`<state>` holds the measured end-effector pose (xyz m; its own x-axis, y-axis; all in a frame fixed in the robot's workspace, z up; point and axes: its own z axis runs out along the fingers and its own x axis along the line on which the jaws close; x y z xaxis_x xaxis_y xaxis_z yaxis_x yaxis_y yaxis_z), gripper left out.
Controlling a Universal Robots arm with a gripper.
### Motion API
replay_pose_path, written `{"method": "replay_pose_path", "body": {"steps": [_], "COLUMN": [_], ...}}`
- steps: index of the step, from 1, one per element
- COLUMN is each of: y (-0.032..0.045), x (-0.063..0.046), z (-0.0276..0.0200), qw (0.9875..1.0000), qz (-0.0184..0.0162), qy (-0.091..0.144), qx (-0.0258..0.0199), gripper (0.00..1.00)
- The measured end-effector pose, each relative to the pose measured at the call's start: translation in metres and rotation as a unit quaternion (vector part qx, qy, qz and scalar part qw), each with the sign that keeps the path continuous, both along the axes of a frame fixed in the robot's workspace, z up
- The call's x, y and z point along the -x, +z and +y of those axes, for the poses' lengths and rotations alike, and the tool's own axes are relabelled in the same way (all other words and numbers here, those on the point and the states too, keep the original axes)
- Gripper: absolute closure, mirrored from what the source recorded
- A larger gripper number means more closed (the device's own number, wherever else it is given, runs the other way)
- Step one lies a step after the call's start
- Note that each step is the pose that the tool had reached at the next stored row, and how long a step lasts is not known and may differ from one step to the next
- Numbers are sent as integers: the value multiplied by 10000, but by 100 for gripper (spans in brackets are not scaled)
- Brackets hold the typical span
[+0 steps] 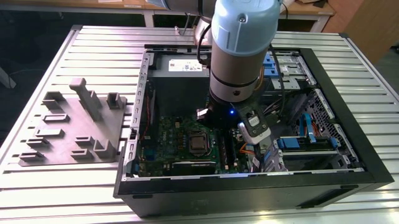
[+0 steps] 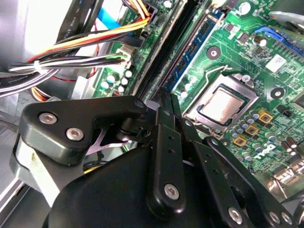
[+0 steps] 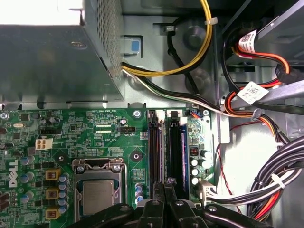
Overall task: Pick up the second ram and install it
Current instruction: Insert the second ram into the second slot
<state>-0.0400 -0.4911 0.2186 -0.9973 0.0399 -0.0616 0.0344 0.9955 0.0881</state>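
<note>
My gripper [image 1: 248, 148] is down inside the open computer case, over the motherboard's memory slots [image 3: 166, 147]. In both wrist views its black fingers [image 2: 165, 137] are pressed together with no gap showing, and the gripper tip [image 3: 166, 183] [image 2: 166, 95] rests at one end of the slots. A long dark strip, which looks like the second ram [image 3: 176, 152] [image 2: 164, 52], stands edge-on in a slot just ahead of the tip. I cannot tell whether the fingers touch it. The CPU socket [image 3: 97, 194] lies beside the slots.
The grey plastic fixture [image 1: 74, 126] with its raised blocks lies on the slatted table at the exterior view's left of the case. Bundles of coloured cables [image 3: 266, 185] and a drive cage [image 1: 311, 140] crowd the side of the slots away from the CPU. The power supply [image 3: 52, 61] sits beyond the board.
</note>
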Motion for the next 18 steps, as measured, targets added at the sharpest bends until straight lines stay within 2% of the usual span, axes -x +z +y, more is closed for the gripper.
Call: {"method": "replay_pose_path", "body": {"steps": [18], "y": [-53], "x": [1], "z": [0], "qw": [10000], "qz": [0], "qy": [0], "qx": [1], "gripper": [88]}}
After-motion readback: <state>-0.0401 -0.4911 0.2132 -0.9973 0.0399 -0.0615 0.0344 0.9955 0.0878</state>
